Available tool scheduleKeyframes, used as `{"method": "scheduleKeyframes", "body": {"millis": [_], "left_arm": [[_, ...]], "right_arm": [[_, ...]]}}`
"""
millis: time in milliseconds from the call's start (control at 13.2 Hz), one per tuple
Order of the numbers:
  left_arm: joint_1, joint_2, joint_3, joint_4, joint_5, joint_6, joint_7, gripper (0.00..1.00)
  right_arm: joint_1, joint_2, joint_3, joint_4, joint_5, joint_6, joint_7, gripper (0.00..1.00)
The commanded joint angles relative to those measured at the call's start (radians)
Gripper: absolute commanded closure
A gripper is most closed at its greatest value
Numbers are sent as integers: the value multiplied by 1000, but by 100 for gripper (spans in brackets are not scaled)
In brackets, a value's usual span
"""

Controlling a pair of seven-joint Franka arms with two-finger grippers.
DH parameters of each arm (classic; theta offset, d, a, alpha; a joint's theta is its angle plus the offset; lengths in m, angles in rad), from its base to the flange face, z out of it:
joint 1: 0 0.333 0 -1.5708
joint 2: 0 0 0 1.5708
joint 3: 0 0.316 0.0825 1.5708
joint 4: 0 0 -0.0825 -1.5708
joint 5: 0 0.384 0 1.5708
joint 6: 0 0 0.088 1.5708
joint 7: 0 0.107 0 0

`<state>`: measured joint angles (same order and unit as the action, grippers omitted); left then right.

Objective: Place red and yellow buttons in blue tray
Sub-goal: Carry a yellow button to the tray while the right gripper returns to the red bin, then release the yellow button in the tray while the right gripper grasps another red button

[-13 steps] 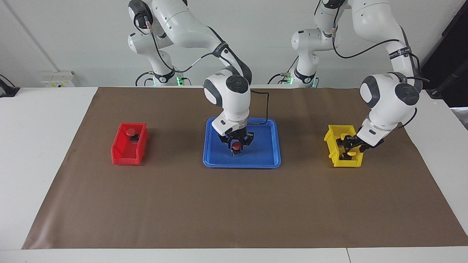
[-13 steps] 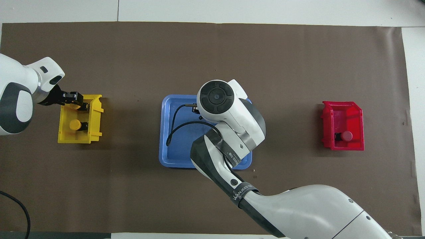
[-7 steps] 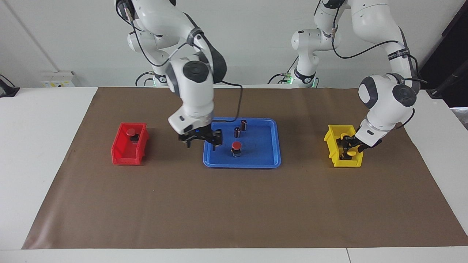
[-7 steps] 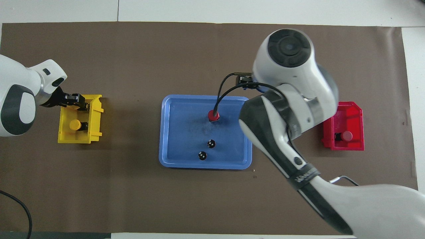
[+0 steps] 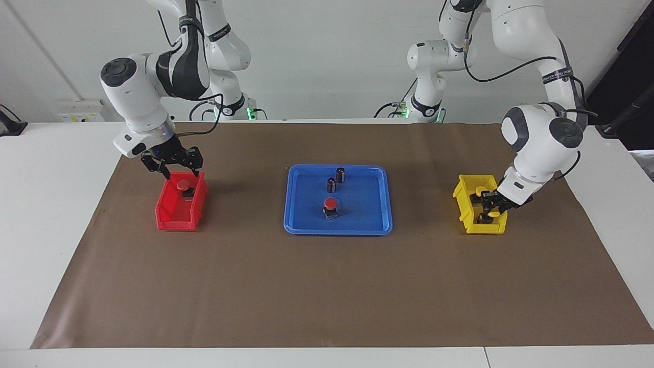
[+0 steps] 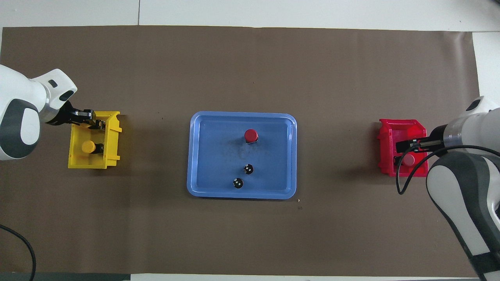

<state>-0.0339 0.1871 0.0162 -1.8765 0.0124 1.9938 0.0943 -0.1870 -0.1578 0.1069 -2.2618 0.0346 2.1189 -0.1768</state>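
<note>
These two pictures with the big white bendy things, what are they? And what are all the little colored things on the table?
The white bendy things are two robot arms, each ending in a two-finger claw. One picture looks at them from across the table; the other looks down from above their own end.

A blue tray lies in the middle, on a brown mat. In it stand a red button and two dark cylinders.

The right gripper hangs open over a red bin holding another red button. The left gripper reaches into a yellow bin, where two yellow buttons sit. I cannot tell whether it grips one.
</note>
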Motion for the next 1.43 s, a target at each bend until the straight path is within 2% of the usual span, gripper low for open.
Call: {"method": "scheduleKeyframes", "body": {"millis": [0,151,377,604,755,1057,1132,1358], "left_arm": [[-58,0,-4,266,17,-307,-28,98],[-176,2,-5,274,17,-288,-169,98],[-409,-8,-9,119,12,-100,-494,99],[-550,27,-10,68,4,-20,-680,99],[-595,64,-10,60,4,54,-749,99],[-632,149,-10,88,3,112,-805,98],[-633,149,-10,88,3,112,-805,96],[-647,149,-10,91,3,108,-823,59]], "right_arm": [[-64,-12,16,-56,30,56,-97,32],[-81,10,16,-64,31,73,-112,38],[-69,32,17,-82,31,147,-86,41],[-69,66,17,-91,33,196,-84,41],[-75,79,17,-105,31,216,-88,42],[-68,86,17,-127,31,239,-85,42],[-69,81,17,-139,31,240,-89,42],[-72,77,17,-154,33,239,-93,42]]}}
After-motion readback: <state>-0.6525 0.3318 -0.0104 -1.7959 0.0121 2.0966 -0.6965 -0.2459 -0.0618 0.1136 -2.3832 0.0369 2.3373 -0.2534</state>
